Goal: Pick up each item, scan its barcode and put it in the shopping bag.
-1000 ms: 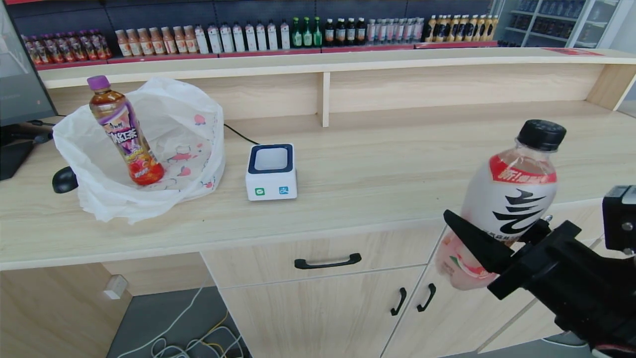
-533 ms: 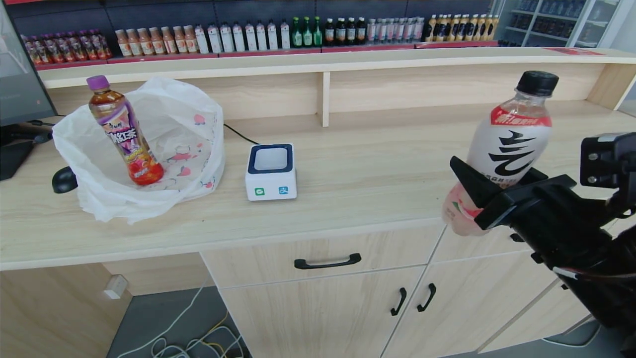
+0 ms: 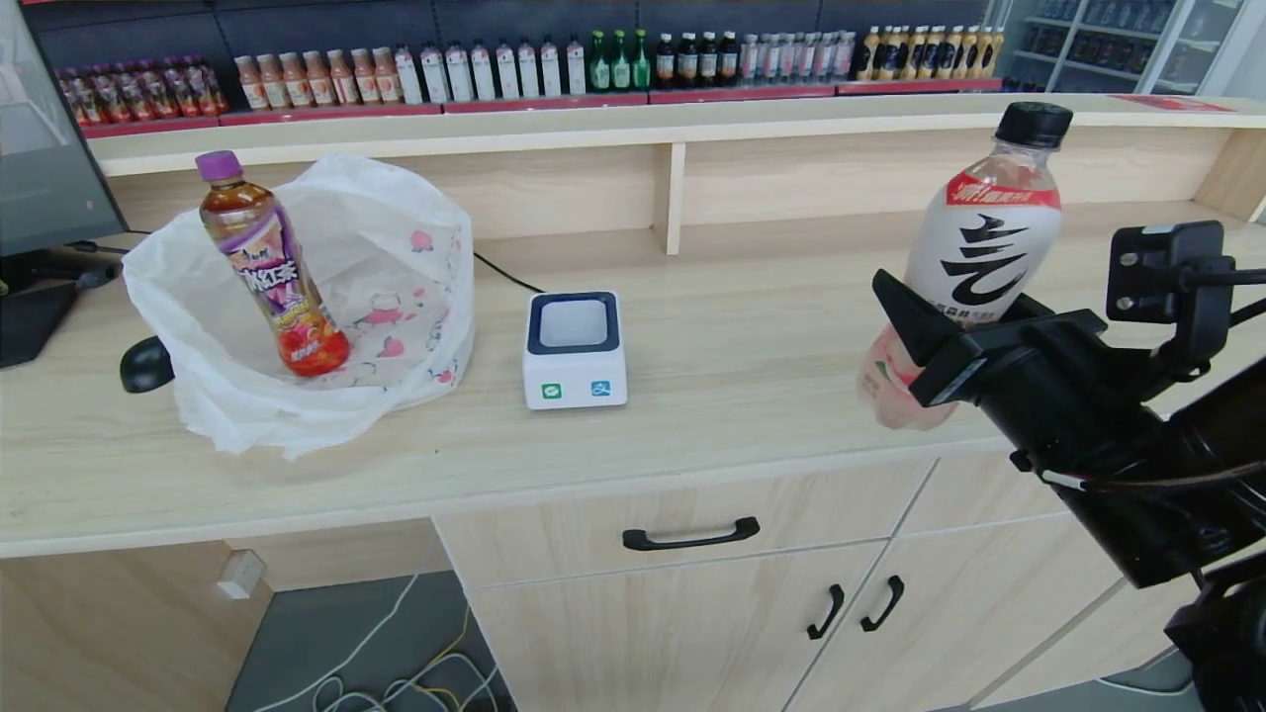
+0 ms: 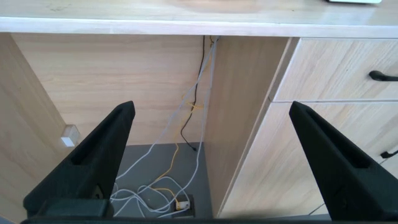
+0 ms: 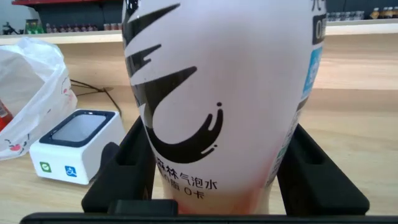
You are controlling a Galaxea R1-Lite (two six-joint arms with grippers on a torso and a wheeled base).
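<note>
My right gripper point(image 3: 945, 341) is shut on a pale pink bottle point(image 3: 974, 262) with a black cap and holds it upright above the counter's right front edge. In the right wrist view the bottle point(image 5: 217, 93) sits between the two black fingers point(image 5: 121, 168). The white scanner point(image 3: 575, 348) stands mid-counter, well left of the bottle, and shows again as scanner point(image 5: 74, 146). A white shopping bag point(image 3: 396, 227) lies open at the left with a purple-capped tea bottle point(image 3: 272, 267) leaning in it. My left gripper point(image 4: 211, 162) hangs open higher than the counter top, facing the cabinet front.
The wooden counter point(image 3: 752, 376) has a raised back shelf point(image 3: 673, 129) behind it and drawers with black handles point(image 3: 690, 537) below. A monitor point(image 3: 40, 178) and a black mouse point(image 3: 145, 363) sit at the far left. Cables point(image 4: 180, 186) lie on the floor.
My right gripper has lifted the pink bottle a little and carried it slightly left. The head camera has shifted a little.
</note>
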